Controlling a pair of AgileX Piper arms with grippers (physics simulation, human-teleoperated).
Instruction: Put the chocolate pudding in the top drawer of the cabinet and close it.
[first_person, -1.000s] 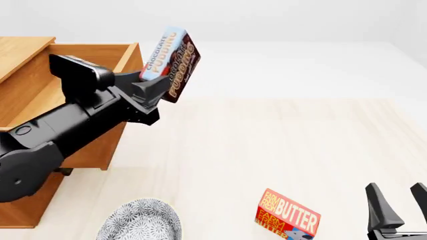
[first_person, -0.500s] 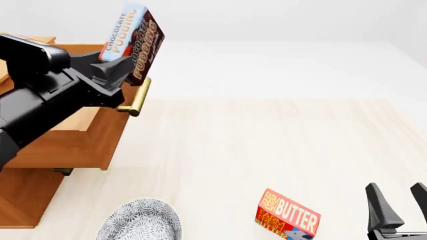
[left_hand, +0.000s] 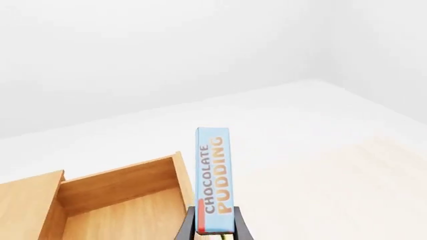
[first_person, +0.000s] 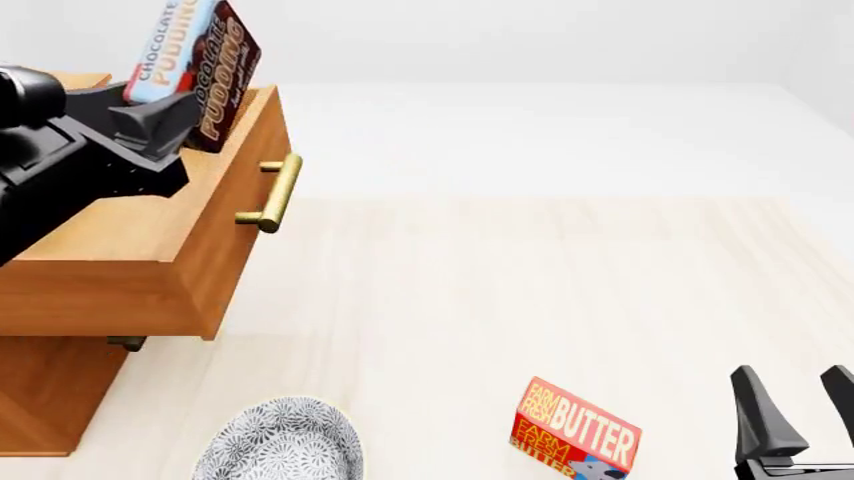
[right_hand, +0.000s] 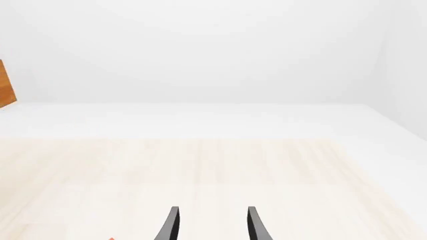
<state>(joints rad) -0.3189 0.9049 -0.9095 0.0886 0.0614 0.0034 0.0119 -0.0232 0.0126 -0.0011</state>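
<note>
The chocolate pudding (first_person: 195, 58) is a thin box with a light blue face and a dark brown side. My left gripper (first_person: 158, 118) is shut on its lower end and holds it upright in the air. It hangs over the open top drawer (first_person: 220, 255), just inside the front wall that carries the brass handle (first_person: 272, 192). In the left wrist view the chocolate pudding (left_hand: 213, 175) stands between the fingertips (left_hand: 189, 226), beside the bare wooden inside of the top drawer (left_hand: 120, 212). The cabinet (first_person: 40, 395) is at the left edge. My right gripper (first_person: 801, 420) is open at the bottom right, holding nothing.
A red-and-orange butter box (first_person: 577, 430) lies near the front edge, left of my right gripper (right_hand: 212, 225). A grey patterned plate (first_person: 283, 442) sits at the front, by the cabinet. A corner of the cabinet (right_hand: 5, 90) shows in the right wrist view.
My left arm has swung left and slightly up with the pudding, from beside the drawer front to above the open drawer, uncovering the handle. The right arm has not moved.
</note>
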